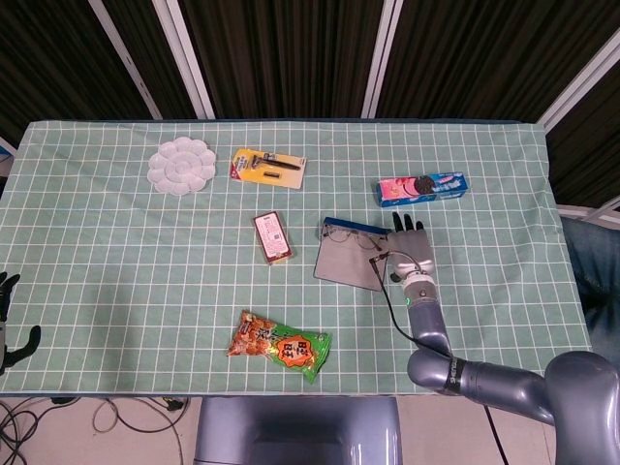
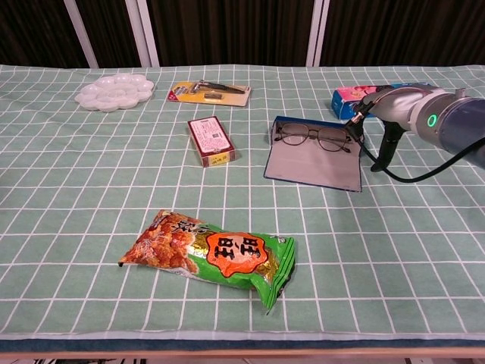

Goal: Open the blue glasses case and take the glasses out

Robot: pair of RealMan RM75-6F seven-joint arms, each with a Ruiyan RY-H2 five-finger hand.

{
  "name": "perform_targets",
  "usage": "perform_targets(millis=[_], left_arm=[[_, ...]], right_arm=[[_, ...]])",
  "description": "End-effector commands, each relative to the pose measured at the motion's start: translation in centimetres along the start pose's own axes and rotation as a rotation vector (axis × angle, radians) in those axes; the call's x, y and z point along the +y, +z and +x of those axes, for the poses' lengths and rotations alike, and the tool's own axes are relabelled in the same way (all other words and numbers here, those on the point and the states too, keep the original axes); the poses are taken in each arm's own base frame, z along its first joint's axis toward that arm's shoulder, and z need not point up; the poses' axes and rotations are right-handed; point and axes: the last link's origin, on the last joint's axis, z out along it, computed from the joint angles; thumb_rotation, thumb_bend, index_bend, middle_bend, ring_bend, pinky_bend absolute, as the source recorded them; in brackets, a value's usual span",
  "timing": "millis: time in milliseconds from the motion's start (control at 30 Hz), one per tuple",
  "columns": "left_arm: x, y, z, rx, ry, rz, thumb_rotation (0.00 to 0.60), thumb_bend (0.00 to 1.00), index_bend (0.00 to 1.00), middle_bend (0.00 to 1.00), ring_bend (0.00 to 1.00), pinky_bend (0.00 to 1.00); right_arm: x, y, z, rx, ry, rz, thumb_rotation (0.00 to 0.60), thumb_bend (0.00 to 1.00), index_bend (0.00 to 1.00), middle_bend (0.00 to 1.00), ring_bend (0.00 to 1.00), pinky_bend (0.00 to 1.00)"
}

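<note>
The blue glasses case (image 1: 349, 263) (image 2: 312, 165) lies open mid-table, its grey lid flat on the cloth toward me. The glasses (image 1: 351, 235) (image 2: 311, 138) lie in the blue base along the far edge. My right hand (image 1: 411, 250) (image 2: 377, 114) is at the case's right end, and its fingers rest against it. The case wall hides the exact contact. My left hand (image 1: 8, 325) hangs off the table's left front corner, fingers apart and holding nothing.
A red box (image 1: 272, 237) lies just left of the case. A blue cookie pack (image 1: 421, 188) lies behind my right hand. A snack bag (image 1: 281, 346) lies near the front edge. A white palette (image 1: 181, 165) and a razor pack (image 1: 268, 167) sit at the back left.
</note>
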Motion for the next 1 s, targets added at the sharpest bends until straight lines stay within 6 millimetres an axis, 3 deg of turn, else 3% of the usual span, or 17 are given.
perform_targets(millis=[33, 367, 567, 700, 800, 1000], left_arm=[[0.0, 0.0, 0.0, 0.0, 0.0, 0.0, 0.6, 0.39, 0.07, 0.0, 0.0, 0.0], [0.1, 0.0, 0.0, -0.001, 0.0, -0.003, 0.6, 0.39, 0.07, 0.0, 0.0, 0.0], [0.1, 0.0, 0.0, -0.002, -0.003, -0.003, 0.6, 0.39, 0.07, 0.0, 0.0, 0.0], [0.1, 0.1, 0.0, -0.006, -0.007, -0.001, 0.6, 0.39, 0.07, 0.0, 0.0, 0.0], [0.2, 0.2, -0.1, -0.013, -0.009, -0.002, 0.6, 0.39, 0.07, 0.0, 0.0, 0.0], [0.2, 0.2, -0.1, -0.013, -0.008, -0.005, 0.6, 0.39, 0.07, 0.0, 0.0, 0.0]], right_arm=[[0.0, 0.0, 0.0, -0.003, 0.003, 0.003, 0.6, 0.24, 0.31, 0.0, 0.0, 0.17], [-0.5, -1.8, 1.6, 0.024, 0.052, 0.047, 0.6, 0.24, 0.28, 0.0, 0.0, 0.17], [-0.9, -2.2, 3.6, 0.045, 0.109, 0.051, 0.6, 0.22, 0.25, 0.0, 0.0, 0.17], [-1.3, -1.6, 5.1, 0.03, 0.184, 0.038, 0.6, 0.2, 0.25, 0.0, 0.0, 0.17], [-1.9, -0.1, 6.7, -0.004, 0.246, 0.01, 0.6, 0.2, 0.25, 0.0, 0.0, 0.17], [-2.7, 1.7, 7.7, -0.047, 0.297, -0.023, 0.6, 0.22, 0.29, 0.0, 0.0, 0.17]])
